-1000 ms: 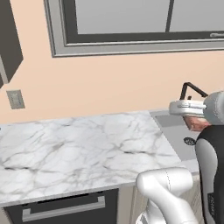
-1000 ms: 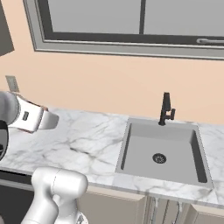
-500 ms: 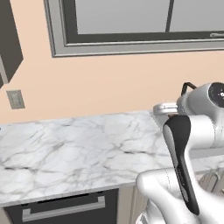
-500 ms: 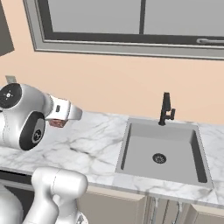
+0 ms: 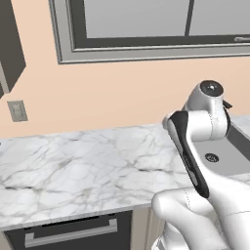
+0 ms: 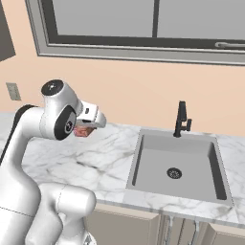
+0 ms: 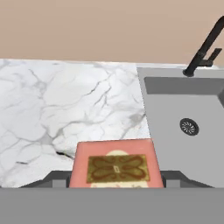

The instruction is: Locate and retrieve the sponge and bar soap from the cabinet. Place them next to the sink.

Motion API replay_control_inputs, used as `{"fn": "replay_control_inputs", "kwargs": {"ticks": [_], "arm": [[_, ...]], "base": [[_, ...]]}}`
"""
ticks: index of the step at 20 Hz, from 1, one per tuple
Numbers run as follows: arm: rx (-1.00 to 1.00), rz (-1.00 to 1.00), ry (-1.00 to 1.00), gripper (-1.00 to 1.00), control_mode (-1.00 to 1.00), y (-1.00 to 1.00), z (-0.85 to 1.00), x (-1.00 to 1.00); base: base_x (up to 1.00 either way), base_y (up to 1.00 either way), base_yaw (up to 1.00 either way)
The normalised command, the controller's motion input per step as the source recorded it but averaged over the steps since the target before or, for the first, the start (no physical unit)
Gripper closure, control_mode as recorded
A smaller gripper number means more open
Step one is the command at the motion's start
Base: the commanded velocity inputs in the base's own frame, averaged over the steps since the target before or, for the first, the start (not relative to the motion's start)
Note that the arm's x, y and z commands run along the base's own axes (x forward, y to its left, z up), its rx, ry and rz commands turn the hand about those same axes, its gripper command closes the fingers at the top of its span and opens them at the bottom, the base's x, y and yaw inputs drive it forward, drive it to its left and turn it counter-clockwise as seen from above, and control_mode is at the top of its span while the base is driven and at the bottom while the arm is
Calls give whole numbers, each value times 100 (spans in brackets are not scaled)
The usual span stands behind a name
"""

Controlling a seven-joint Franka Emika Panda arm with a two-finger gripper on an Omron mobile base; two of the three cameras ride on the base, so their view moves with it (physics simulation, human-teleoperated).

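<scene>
I have the gripper point(image 7: 116, 186) clamped on the bar soap point(image 7: 116, 164), its pinkish-red face with a brown ornament filling the lower part of my hand view. In the right base view the soap point(image 6: 82, 131) hangs above the marble counter point(image 6: 91, 158), left of the sink point(image 6: 174, 165) and its black faucet point(image 6: 181, 119)

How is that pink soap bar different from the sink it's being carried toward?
The soap is small, pinkish-red with a gold pattern, held in the gripper above the marble counter. The sink is far larger, plain grey, set into that counter, with a drain. Both are rectangular.
</scene>
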Motion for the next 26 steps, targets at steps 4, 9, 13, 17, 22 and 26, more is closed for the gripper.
{"fn": "replay_control_inputs", "kwargs": {"ticks": [4, 9, 13, 17, 22, 26], "arm": [[8, 14, -2, 100, -100, -8, -55, 56], [-1, 8, -2, 100, -100, -12, -82, 45], [-2, 6, -7, 100, -100, -10, -72, 46], [-5, 7, 0, 100, -100, -3, -51, 84], [-16, 6, 4, 100, -100, 0, -34, 81], [-13, 4, 8, 100, -100, 0, -29, 54]], "base": [[0, 0, 0], [0, 0, 0], [0, 0, 0], [0, 0, 0], [0, 0, 0], [0, 0, 0]]}}
